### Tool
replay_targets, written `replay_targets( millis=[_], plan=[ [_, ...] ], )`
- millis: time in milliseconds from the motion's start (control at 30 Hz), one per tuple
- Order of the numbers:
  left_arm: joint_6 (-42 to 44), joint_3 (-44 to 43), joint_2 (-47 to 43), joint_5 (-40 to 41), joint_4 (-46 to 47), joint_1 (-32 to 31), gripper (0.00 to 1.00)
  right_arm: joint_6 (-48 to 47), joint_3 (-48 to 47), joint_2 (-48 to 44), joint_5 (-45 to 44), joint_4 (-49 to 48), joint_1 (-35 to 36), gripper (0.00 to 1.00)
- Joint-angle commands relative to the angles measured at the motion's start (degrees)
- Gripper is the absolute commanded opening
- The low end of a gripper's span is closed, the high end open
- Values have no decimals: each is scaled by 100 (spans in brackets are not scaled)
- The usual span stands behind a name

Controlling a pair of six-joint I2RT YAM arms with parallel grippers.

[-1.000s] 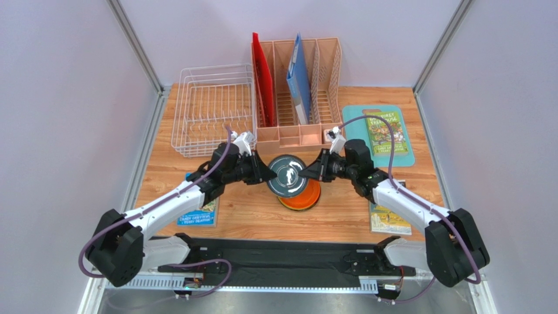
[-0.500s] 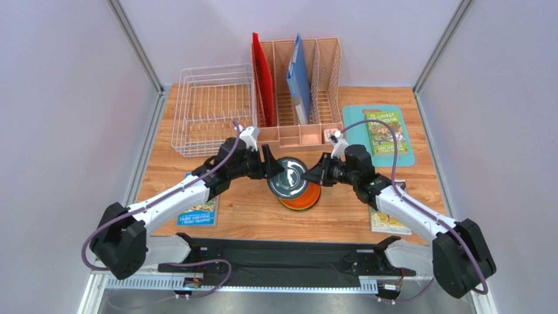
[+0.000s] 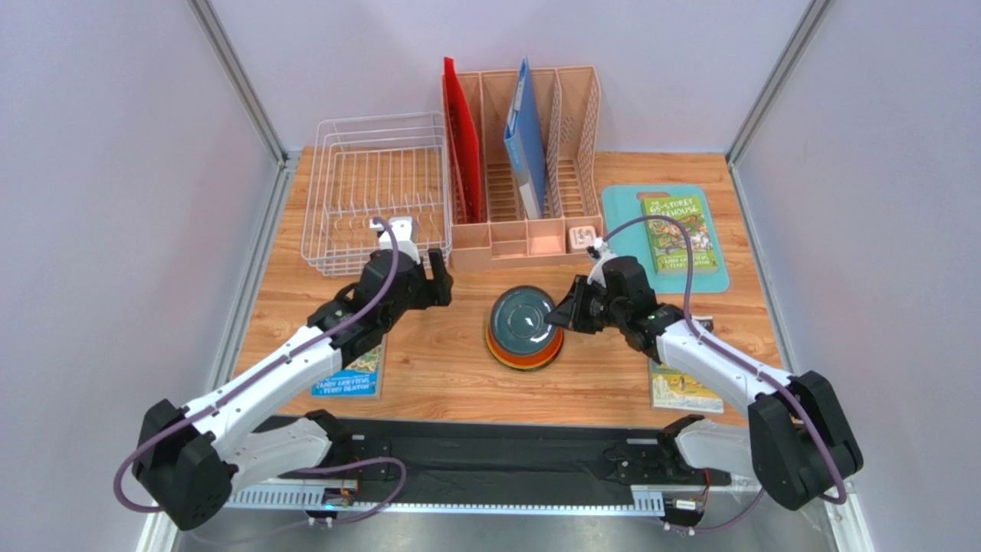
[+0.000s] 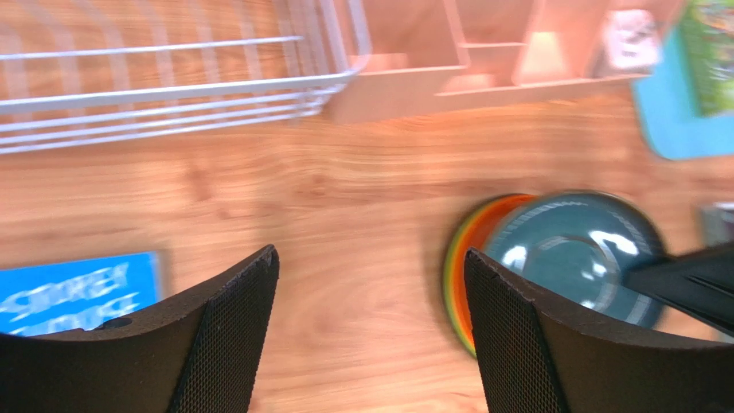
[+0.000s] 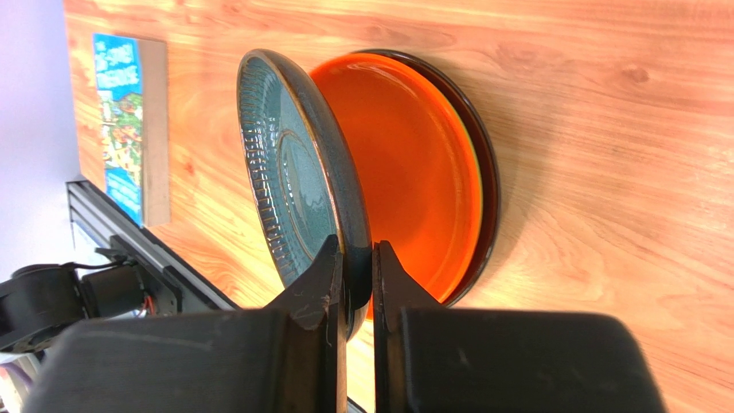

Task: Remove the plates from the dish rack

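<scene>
1. On the table [image 3: 449,374], mid-centre, the plates sat as one pile [image 3: 524,347], well apart from the rack [image 3: 374,190] at the back left corner.
2. Clamped shut on the rim of the teal plate [image 3: 527,311] was the right gripper [image 3: 564,313]. The right wrist view showed its fingers [image 5: 310,301] pinching the edge, one on each face.
3. That teal plate was tilted, its gripped edge raised off the orange plate [image 5: 405,163] beneath. Could not tell if the far edge touched.
4. Under the orange plate lay a dark plate [image 5: 491,185], flat, only its rim showing.
5. From the left wrist, a green plate [image 4: 450,291] showed as a thin edge in the pile. Its layer was unclear.
6. Wide open and holding nothing was the left gripper [image 3: 438,278]. It hung over bare wood between rack and pile, touching neither.
7. Left wrist view was blurred. The left fingers [image 4: 228,344] stood far apart with wood between them, pile at right, rack wires at top left.
8. Just right of the rack stood the organizer [image 3: 541,236]. A red folder [image 3: 461,132] and a blue folder [image 3: 527,138] were upright in separate slots.
9. Near left, a blue book [image 3: 355,380] lay flat, partly under the left arm.
10. Back right, a teal board [image 3: 622,242] carried a green book [image 3: 677,230].
11. Near right, another book [image 3: 682,393] lay partly under the right arm.
</scene>
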State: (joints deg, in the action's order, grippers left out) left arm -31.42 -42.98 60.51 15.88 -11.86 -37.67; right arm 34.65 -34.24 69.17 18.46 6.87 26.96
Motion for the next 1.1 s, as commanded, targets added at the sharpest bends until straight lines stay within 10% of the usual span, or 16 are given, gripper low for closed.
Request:
replay_targets(
  millis=[0, 167, 1067],
  plan=[
    [461, 263, -487, 1303, -475, -30, 84, -82, -364, 123, 53, -318, -24, 0],
    [409, 589, -1076, 1619, -484, -21, 99, -20, -434, 387, 386, -388, -42, 0],
    [461, 721, -1366, 1866, -686, -21, 99, -521, -865, 695, 79, 886, -42, 40]
  ],
)
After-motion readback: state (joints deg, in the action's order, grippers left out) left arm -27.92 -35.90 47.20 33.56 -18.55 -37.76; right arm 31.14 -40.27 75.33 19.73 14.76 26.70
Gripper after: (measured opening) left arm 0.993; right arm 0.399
